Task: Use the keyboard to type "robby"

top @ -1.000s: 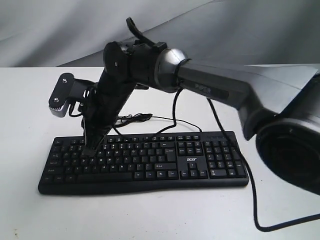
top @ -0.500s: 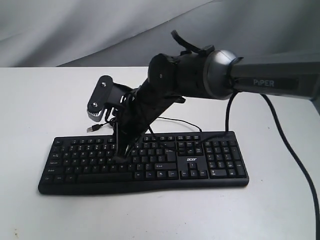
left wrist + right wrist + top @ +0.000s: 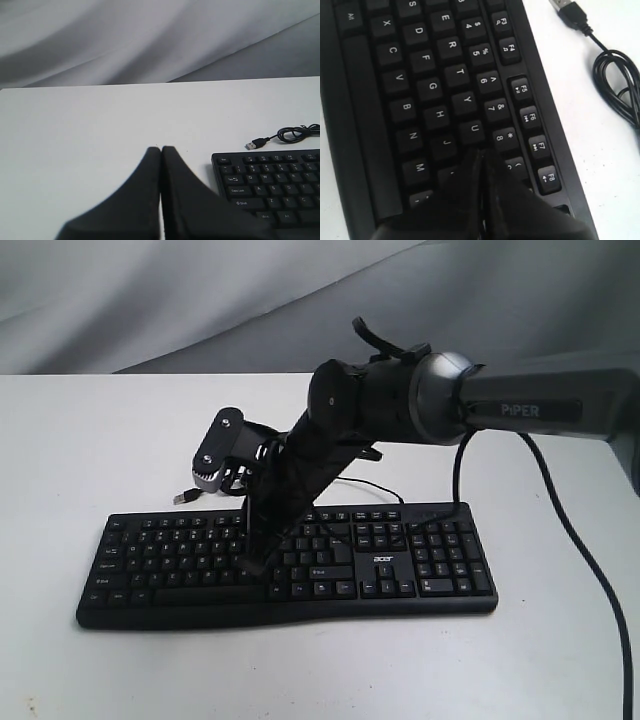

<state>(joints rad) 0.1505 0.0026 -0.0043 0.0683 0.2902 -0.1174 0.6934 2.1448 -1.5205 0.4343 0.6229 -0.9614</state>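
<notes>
The keyboard [image 3: 430, 550] lay across the lower middle of the frame on the white surface [image 3: 80, 440]. The right hand [image 3: 481, 154], fingers together, pointed down just past the U key [image 3: 474, 129]. The left hand [image 3: 161, 150], also closed, hovered beside the keyboard's end. No typed letters showed anywhere, so how much of "robby" was done could not be told.

A white table [image 3: 90, 440] fills the lower two thirds of the exterior frame. Its surface is plain and matte. Its far edge runs as a straight horizontal line across the left of the frame, about a third of the way down. Behind it a grey backdrop [image 3: 150, 300] covers the top of the frame. It is paler at the upper left and darker toward the upper right, with a broad soft fold curving diagonally between the two tones. The left wrist view shows the same bare tabletop meeting the folded backdrop, and the right wrist view shows mostly keyboard keys beside a white strip of table.
</notes>
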